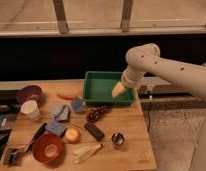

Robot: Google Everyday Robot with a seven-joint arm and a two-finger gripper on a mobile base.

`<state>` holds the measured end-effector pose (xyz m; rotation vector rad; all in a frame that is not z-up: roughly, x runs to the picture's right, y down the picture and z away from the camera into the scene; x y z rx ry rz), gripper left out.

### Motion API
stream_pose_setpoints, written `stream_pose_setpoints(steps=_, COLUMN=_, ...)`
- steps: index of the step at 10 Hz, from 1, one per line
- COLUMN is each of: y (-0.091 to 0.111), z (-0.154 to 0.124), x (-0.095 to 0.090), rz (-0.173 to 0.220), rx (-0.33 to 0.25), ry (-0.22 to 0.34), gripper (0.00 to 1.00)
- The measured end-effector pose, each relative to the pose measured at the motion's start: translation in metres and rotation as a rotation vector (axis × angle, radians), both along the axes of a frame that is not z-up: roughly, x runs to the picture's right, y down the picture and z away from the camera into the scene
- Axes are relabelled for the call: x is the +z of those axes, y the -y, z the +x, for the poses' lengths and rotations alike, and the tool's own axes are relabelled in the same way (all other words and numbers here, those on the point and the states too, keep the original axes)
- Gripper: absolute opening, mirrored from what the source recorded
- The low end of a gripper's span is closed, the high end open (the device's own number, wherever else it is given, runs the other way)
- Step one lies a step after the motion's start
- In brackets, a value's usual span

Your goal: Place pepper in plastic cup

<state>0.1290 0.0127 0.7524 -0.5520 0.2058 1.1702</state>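
Observation:
The pepper (66, 96) is a slim orange-red piece lying on the wooden table (131, 127), left of the green tray (92, 90). The plastic cup (78, 104) is a small squat blue-grey cup just below and right of the pepper. My gripper (117, 90) hangs from the white arm over the right half of the green tray, well to the right of the pepper and the cup. It holds nothing that I can see.
A purple bowl (29, 93) and a cream-white cup (30, 109) stand at the left. A red bowl (47, 147), a round orange fruit (72, 135), dark grapes (96, 114), a black bar (94, 131), a metal cup (117, 139) and pale strips (87, 151) lie further front.

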Motion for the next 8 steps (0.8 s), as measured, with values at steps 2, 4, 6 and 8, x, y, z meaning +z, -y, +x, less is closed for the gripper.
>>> stream_pose_setpoints(steps=2, y=0.011, z=-0.012, x=0.002, rz=0.030, rx=-0.033, ry=0.023, gripper=0.80)
stream_pose_setpoints(steps=4, y=0.027, z=-0.049, x=0.005, rz=0.071, rx=-0.098, ry=0.061, gripper=0.80)
stream_pose_setpoints(steps=6, y=0.042, z=-0.098, x=0.008, rz=0.113, rx=-0.171, ry=0.113, gripper=0.80)
stream_pose_setpoints(steps=8, y=0.057, z=-0.151, x=0.009, rz=0.163, rx=-0.241, ry=0.173, gripper=0.80)
